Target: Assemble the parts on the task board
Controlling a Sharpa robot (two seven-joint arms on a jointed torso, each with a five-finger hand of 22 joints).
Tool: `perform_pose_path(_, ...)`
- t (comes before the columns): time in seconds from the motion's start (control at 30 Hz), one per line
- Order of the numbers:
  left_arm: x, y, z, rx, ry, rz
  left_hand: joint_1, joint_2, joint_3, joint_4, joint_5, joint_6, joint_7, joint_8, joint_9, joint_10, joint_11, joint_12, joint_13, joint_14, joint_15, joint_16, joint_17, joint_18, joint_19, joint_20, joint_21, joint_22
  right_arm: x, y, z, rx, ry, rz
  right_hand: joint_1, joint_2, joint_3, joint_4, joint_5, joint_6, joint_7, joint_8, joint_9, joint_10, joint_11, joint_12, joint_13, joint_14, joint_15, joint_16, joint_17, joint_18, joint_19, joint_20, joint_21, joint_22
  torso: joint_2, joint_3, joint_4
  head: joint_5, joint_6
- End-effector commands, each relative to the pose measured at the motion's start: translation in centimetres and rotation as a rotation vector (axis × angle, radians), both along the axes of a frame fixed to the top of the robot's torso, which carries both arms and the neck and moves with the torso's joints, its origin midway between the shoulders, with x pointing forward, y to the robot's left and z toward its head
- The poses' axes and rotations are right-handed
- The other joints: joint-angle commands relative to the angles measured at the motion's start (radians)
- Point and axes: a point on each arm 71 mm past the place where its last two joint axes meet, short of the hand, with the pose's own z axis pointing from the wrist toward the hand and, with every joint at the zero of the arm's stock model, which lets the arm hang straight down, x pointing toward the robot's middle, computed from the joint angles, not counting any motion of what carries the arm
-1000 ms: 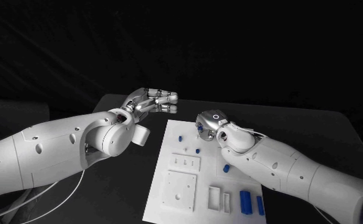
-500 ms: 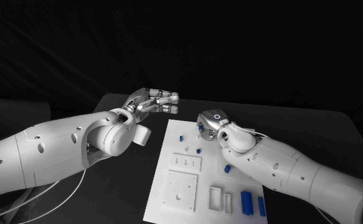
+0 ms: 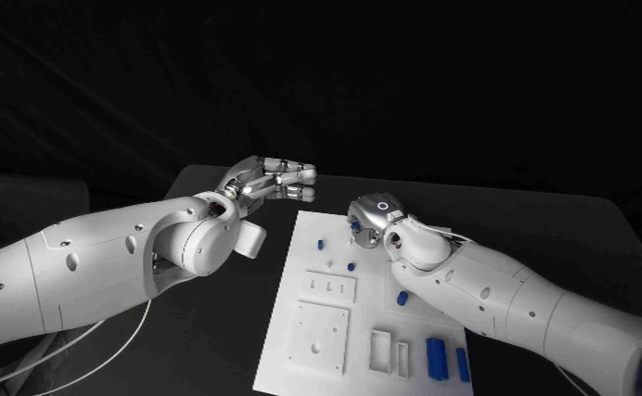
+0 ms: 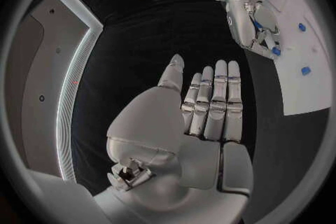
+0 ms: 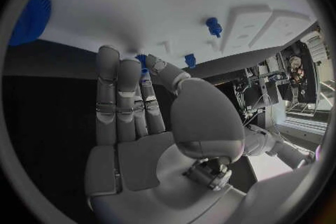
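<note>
You see the right hand pinching a small blue part at the task board; the left hand is flat, fingers together, holding nothing.

A white task board is set on a black table. Small blue parts are scattered over the board, plain and unpatterned; one near the right hand is perhaps a slightly darker blue, though it is poorly seen. Both arms are white, and the left hand and right hand are silver.
</note>
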Motion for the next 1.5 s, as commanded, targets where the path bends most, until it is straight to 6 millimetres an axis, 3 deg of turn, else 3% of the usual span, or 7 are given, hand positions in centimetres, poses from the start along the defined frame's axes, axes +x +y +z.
perform_pose_path(0.03, 0.0, -0.3, 0.2, -0.002, -0.005, -0.022, -0.008, -0.006, -0.002, -0.005, -0.002, -0.004, 0.000, 0.001, 0.002, -0.007, 0.003, 0.002, 0.002, -0.001, 0.004, 0.006, 0.000, -0.011, -0.008, -0.002, 0.004, -0.001, 0.1, 0.0, -0.1, -0.024, 0.008, -0.001, 0.013, 0.001, -0.006, -0.001, -0.005, -0.008, -0.001, 0.004, 0.000, -0.001, -0.007, 0.004, 0.000, 0.000, -0.001, -0.008, -0.001, 0.011, 0.005, 0.001, -0.005, 0.002, 0.001, -0.0010, -0.0002, 0.003, 0.000)
perform_pose_path(0.37, 0.0, -0.3, 0.2, -0.002, -0.003, -0.024, -0.008, -0.008, -0.001, -0.003, -0.002, -0.006, 0.000, 0.001, 0.002, -0.008, 0.004, 0.002, 0.002, -0.002, 0.004, 0.006, 0.000, -0.011, -0.009, -0.002, 0.004, -0.002, 0.2, -0.1, -0.3, -0.026, 0.025, -0.005, 0.009, -0.002, -0.016, 0.002, -0.009, -0.022, 0.003, 0.003, -0.001, -0.018, -0.003, 0.004, 0.000, 0.000, 0.003, -0.011, -0.003, 0.012, 0.010, 0.005, -0.022, 0.011, 0.003, -0.0006, -0.0018, 0.004, -0.001)
perform_pose_path(0.53, 0.0, -0.3, 0.2, -0.001, -0.003, -0.023, -0.008, -0.009, -0.001, -0.003, -0.002, -0.008, 0.001, 0.001, 0.002, -0.009, 0.004, 0.002, 0.002, -0.003, 0.005, 0.006, 0.000, -0.011, -0.009, -0.001, 0.004, -0.002, 0.3, -0.2, -0.2, 0.007, 0.021, -0.004, -0.011, -0.037, -0.040, 0.008, 0.003, -0.117, 0.023, 0.003, -0.003, -0.133, 0.030, 0.004, -0.002, -0.003, 0.024, -0.029, -0.013, 0.021, 0.007, 0.022, -0.048, 0.000, 0.002, -0.0014, -0.0012, 0.004, -0.001)
perform_pose_path(0.73, 0.0, -0.1, 0.2, 0.000, -0.003, -0.019, -0.008, -0.010, -0.001, -0.003, -0.002, -0.009, 0.002, 0.001, 0.002, -0.012, 0.005, 0.002, 0.002, -0.004, 0.005, 0.006, 0.000, -0.011, -0.010, -0.001, 0.003, -0.003, 0.2, -0.2, 0.2, 0.063, 0.004, 0.009, 0.086, -0.066, -0.267, 0.089, 0.023, -0.274, -0.009, 0.000, -0.006, -0.391, 0.071, 0.000, -0.008, 0.001, 0.048, -0.055, -0.036, 0.056, 0.043, 0.052, -0.122, -0.054, 0.003, -0.0005, -0.0025, 0.002, 0.001)
perform_pose_path(1.1, 0.1, 0.5, 0.2, 0.003, -0.005, -0.004, -0.008, -0.011, 0.001, -0.003, -0.002, -0.010, 0.002, 0.001, 0.002, -0.012, 0.005, 0.002, 0.002, -0.004, 0.005, 0.006, 0.000, -0.011, -0.010, -0.001, 0.003, -0.003, -0.2, -2.0, 3.6, 0.192, -0.039, 0.013, 0.094, -0.081, -0.297, 0.145, 0.040, -0.249, -0.007, 0.001, -0.006, -0.359, 0.068, 0.001, -0.007, 0.002, 0.048, -0.046, -0.034, 0.055, 0.057, 0.052, -0.136, -0.059, 0.001, -0.0004, -0.0096, -0.020, 0.003)
perform_pose_path(1.37, 0.1, 1.2, 0.4, 0.002, -0.015, 0.010, -0.004, -0.013, 0.004, -0.005, 0.000, -0.011, 0.003, 0.001, 0.001, -0.020, 0.007, 0.002, 0.002, -0.005, 0.006, 0.006, 0.000, -0.010, -0.010, 0.000, 0.004, -0.003, -0.6, -6.5, 6.1, 0.258, -0.004, -0.044, 0.020, -0.054, -0.295, 0.112, 0.097, -0.193, 0.036, 0.004, -0.002, -0.078, 0.017, 0.020, 0.004, 0.005, 0.012, -0.026, -0.021, 0.041, 0.061, 0.023, -0.118, -0.038, -0.004, 0.0058, -0.0388, -0.050, 0.011)
perform_pose_path(1.5, 0.2, 1.6, 0.4, 0.003, -0.017, 0.017, -0.003, -0.012, 0.005, -0.006, 0.001, -0.011, 0.003, 0.001, 0.002, -0.021, 0.008, 0.002, 0.002, -0.005, 0.006, 0.006, 0.000, -0.010, -0.010, 0.000, 0.004, -0.003, -0.5, -8.7, 6.1, 0.254, 0.046, -0.080, 0.030, -0.052, -0.339, 0.100, 0.100, -0.192, 0.019, 0.004, -0.002, 0.114, -0.040, 0.035, 0.042, -0.001, -0.031, -0.016, 0.004, -0.004, 0.056, -0.025, -0.100, -0.017, -0.008, 0.0083, -0.0567, -0.056, 0.012)
